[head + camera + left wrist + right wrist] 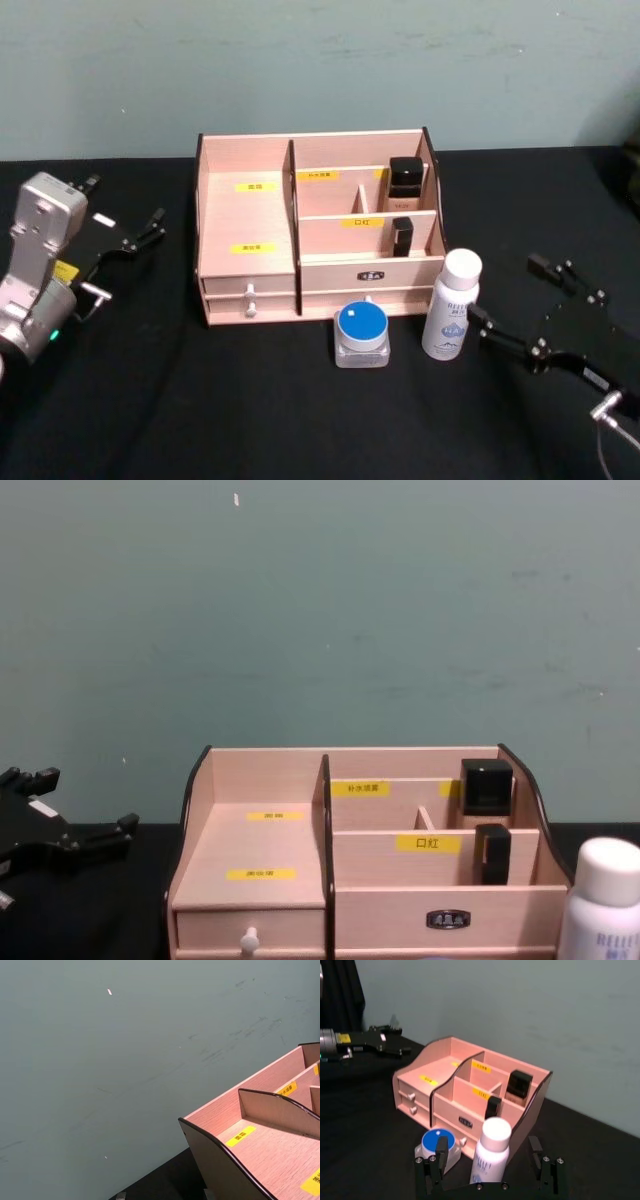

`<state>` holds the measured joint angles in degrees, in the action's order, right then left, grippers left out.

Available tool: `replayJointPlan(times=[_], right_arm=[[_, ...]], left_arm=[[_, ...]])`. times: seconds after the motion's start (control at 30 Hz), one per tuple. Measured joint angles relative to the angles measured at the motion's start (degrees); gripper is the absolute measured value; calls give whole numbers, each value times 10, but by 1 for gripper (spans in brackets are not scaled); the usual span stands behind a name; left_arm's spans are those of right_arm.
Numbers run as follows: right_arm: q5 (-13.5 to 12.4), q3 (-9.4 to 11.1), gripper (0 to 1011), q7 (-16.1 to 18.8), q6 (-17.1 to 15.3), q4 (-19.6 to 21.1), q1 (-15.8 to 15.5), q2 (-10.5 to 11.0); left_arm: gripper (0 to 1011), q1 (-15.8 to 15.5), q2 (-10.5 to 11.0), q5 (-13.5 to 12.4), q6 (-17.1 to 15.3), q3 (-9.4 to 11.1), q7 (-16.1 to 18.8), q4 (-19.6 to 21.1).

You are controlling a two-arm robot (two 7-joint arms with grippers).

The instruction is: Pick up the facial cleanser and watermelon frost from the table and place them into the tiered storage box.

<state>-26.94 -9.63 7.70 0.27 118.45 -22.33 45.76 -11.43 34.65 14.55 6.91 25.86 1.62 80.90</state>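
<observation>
Wall (300,60) of dull teal, flat and scuffed, fills the background. Below it runs the black cloth-covered table (300,420). At the middle of the table, towards the wall, stands the tiered storage box (245,215), a light wooden organiser with dark-edged curved sides, stepped compartments and yellow labels. Its wide left bay is bare.

The left gripper (125,205), black-fingered on a silver wrist, sits well off to the box's left above the cloth, its fingers spread and holding nothing. The right gripper (510,295) hovers above the cloth at the box's front right. Its fingers are also spread wide and empty. From its wrist camera the two fingers (440,1152) frame the bottle, which stands just beyond their tips. Whether the nearer tip touches it cannot be told.

That bottle, the tall white facial cleanser (452,310) with a white cap and blue lettering, stands upright on the cloth just in front of the box's right corner. Beside it, to its left, sits the low clear jar with a round blue lid (361,335), close against the front drawers.

Inside the box, a square black container (405,177) occupies the rear right compartment, and a slim black tube (402,236) stands in the tier before it. A small white knob (251,296) juts from the left drawer.
</observation>
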Motion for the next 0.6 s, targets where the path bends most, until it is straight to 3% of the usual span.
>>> replayJointPlan(times=[0.6], right_arm=[[11,-21,1000,25,-26,-67,29,-47]], left_arm=[[1001,0,0,0,0,0,0,0]])
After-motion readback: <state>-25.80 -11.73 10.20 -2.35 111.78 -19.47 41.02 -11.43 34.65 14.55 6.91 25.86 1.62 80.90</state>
